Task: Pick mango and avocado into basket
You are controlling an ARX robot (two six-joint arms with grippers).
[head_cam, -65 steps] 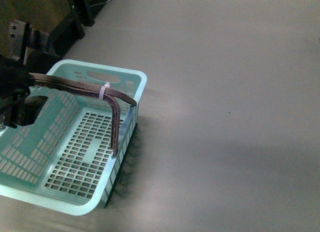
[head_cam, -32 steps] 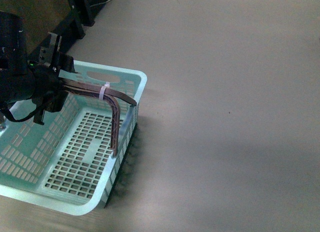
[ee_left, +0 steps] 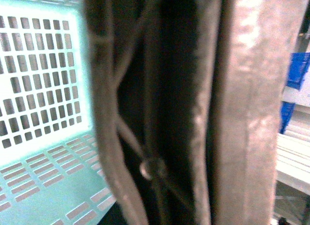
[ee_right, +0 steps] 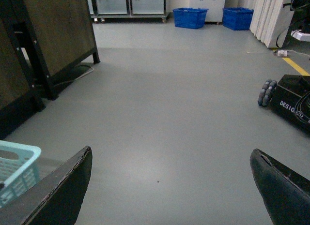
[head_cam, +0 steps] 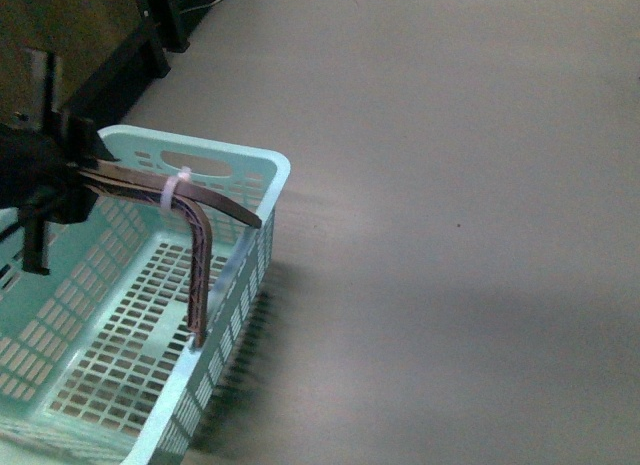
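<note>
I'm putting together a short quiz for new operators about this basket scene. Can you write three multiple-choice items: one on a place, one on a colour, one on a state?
1. Where is the left gripper?
A. At the brown handle of the basket
B. On a shelf
C. Down on the bottom of the basket

2. What colour is the zip tie on the handle?
A. Red
B. White
C. Black

3. How is the right gripper?
A. Shut on a fruit
B. Shut on the rim of the basket
C. Open, holding nothing

Answers:
1 A: the front view shows the left gripper closed on the end of the handle.
2 B: the tie stands out white against the brown handle.
3 C: the right wrist view shows its fingers wide apart, with only bare floor between them.
</note>
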